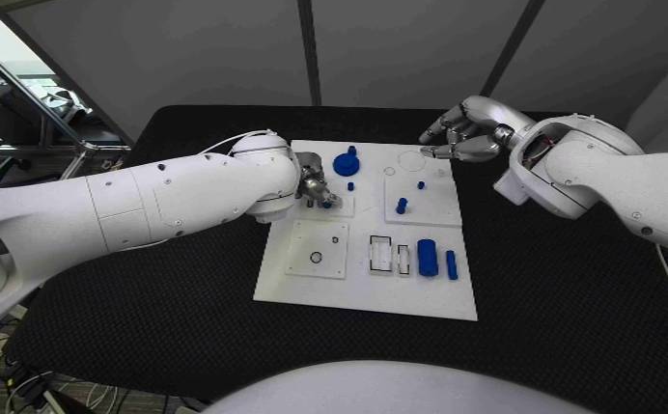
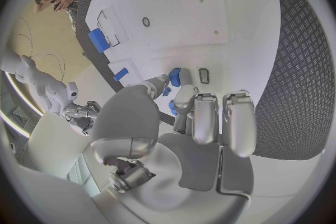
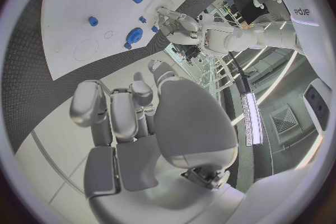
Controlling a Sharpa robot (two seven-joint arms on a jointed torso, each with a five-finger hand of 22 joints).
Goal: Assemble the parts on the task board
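The board [image 1: 365, 293] sits mid-worktop [image 1: 167, 337]. At its nine o'clock edge you see the left hand [image 1: 315, 186], fingers [image 2: 201, 115] curled down onto a small blue part [image 2: 174, 76]. Further right stand a disc [image 1: 347, 164], pegs [image 1: 401, 206] and a block [image 1: 426, 257]. At one o'clock the right hand [image 1: 466, 137] hovers, fingers [image 3: 112, 115] curled on nothing.

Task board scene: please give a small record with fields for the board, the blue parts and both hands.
board: white task board in the middle of the black table
parts: blue round part at far end; blue block and thin blue bar at near right
left hand: over the board's left side, fingers at a small blue part
right hand: at the far right corner, fingers curled, holding nothing
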